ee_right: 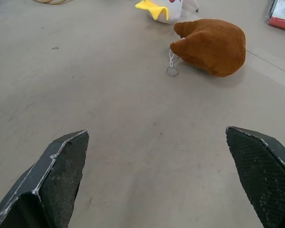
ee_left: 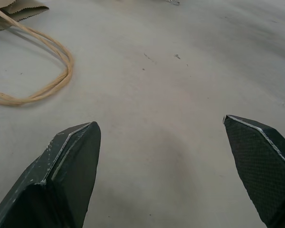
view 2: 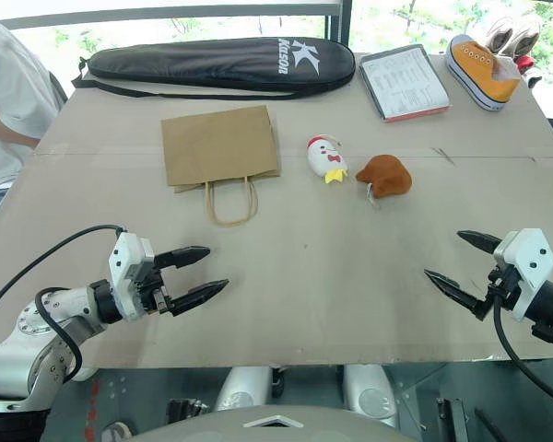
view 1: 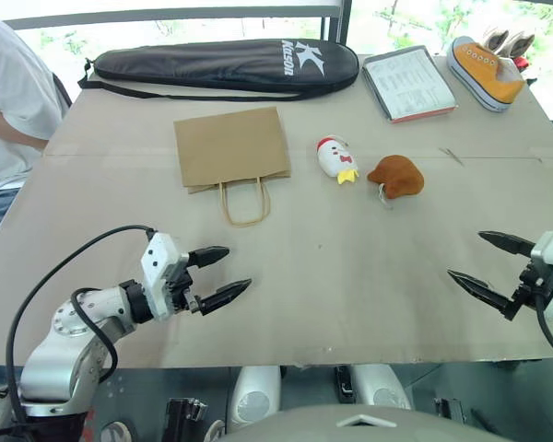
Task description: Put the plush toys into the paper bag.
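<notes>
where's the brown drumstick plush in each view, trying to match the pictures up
Left eye view: brown drumstick plush, right of centre, upper half, beside the white chicken plush.
Right eye view: same spot, a little further left.
Left wrist view: not in it.
Right wrist view: upper right, key ring toward the camera.
Shared landmark: the chicken plush's yellow feet next to it; in the left wrist view, the paper bag's handle.

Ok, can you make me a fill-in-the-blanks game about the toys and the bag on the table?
1. The paper bag lies ____ on the table.
2. The white chicken sits between the bag and the ____ drumstick toy.
3. Both end effectors, left and right, are ____ and hold nothing.
4. The sneaker is ____.

Missing words: flat; brown; open; orange
</notes>
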Robot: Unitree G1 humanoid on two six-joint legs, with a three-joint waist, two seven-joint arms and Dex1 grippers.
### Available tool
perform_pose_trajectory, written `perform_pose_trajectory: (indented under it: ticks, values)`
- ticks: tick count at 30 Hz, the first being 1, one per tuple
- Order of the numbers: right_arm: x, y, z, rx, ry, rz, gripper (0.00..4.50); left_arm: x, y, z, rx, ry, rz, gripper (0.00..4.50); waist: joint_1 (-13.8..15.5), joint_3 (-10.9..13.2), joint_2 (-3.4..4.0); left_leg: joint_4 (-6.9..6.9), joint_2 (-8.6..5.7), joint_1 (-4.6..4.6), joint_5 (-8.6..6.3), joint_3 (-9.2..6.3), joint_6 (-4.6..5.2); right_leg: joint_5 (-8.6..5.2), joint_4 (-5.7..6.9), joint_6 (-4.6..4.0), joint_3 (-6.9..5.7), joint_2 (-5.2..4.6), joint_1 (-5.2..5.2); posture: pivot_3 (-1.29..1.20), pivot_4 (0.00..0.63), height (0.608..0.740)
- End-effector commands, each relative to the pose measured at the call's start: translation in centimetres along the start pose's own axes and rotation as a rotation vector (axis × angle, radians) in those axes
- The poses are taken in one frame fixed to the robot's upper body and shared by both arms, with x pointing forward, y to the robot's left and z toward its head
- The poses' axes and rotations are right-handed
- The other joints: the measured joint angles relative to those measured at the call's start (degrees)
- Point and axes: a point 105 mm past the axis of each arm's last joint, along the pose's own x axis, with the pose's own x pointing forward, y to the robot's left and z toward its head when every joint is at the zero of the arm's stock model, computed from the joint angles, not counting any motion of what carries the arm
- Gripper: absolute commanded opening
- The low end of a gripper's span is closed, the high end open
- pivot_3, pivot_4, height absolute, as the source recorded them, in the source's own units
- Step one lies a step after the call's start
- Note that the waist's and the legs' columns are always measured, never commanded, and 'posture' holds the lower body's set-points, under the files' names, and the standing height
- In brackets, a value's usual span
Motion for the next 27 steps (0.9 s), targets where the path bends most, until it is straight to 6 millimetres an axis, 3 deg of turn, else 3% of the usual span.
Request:
perform_pose_trajectory:
  ticks: [1,7,10,16,27]
  values:
    - [0.6,0.5,1.3,-0.042,-0.065,0.014,4.50,0.0,1.1,1.8,0.039,-0.060,0.027,4.47,0.0,0.0,0.00,0.00,0.01,0.00,0.00,0.00,0.01,0.00,-0.02,0.00,0.03,0.04,0.00,0.00,0.150,0.740]
    - [3.4,4.6,3.6,-0.034,-0.218,0.141,4.50,0.1,6.6,3.7,0.154,-0.049,0.174,4.47,0.1,0.0,0.06,0.02,0.01,0.04,0.00,-0.03,0.00,-0.03,0.12,0.01,-0.04,0.18,0.00,0.00,0.150,0.740]
    - [4.1,6.4,4.3,-0.033,-0.244,0.200,4.50,-0.6,9.2,4.8,0.348,0.008,0.194,4.47,0.0,0.0,-0.01,0.04,-0.04,0.02,0.01,-0.09,0.00,0.00,0.13,0.04,-0.08,0.23,-0.01,0.00,0.150,0.740]
    - [4.8,7.8,5.0,-0.031,-0.269,0.207,4.50,-1.1,13.6,5.9,0.780,0.175,0.192,4.47,0.3,0.0,-0.03,0.03,-0.12,-0.06,0.00,0.02,0.01,0.14,0.00,-0.14,-0.01,0.17,-0.06,0.00,0.150,0.740]
    - [4.3,8.7,4.6,-0.008,-0.262,0.137,4.50,2.8,14.3,6.1,1.059,0.211,0.073,4.47,0.0,-0.1,-0.21,0.07,-0.13,-0.07,0.00,-0.10,0.01,0.15,0.22,-0.10,-0.10,0.24,-0.05,0.00,0.150,0.740]
